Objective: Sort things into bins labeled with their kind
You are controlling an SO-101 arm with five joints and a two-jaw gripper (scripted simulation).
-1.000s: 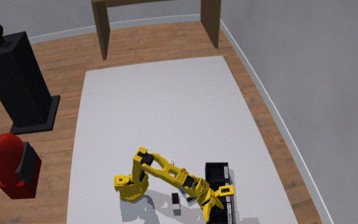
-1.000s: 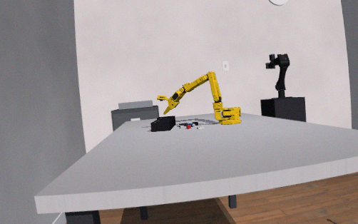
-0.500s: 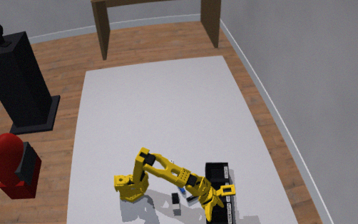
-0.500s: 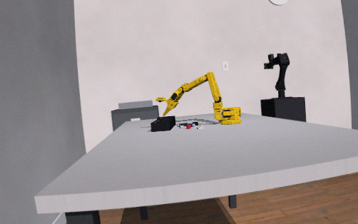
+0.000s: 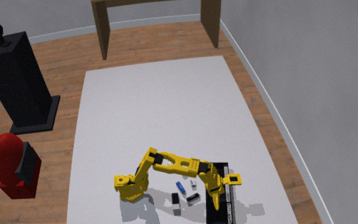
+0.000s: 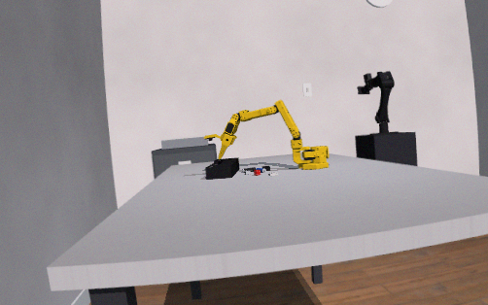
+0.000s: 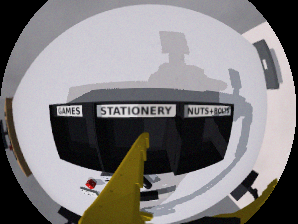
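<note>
Tool (image 5: 225, 194) (image 6: 213, 148) stands wide open above the middle of the bin row, holding nothing; labels in the wrist view read GAMES (image 7: 69, 111), STATIONERY (image 7: 136, 110) and NUTS+BOLTS (image 7: 208, 111). Sorting looks far from finished: between arm base and bins, a blue piece (image 5: 180, 187), a small pale piece (image 5: 193, 184), a black bar (image 5: 192, 197) and an upright dark-topped block (image 5: 175, 198) remain on the bench (image 5: 153, 107) (image 6: 272, 209) (image 7: 150, 45), with a red piece (image 6: 258, 172) (image 7: 90, 183) near them. Bin interiors are too dark to confirm any deposit. Kinds are too small to identify; remaining work, as judged, is matching each piece to a label, leaving unmatched ones out
</note>
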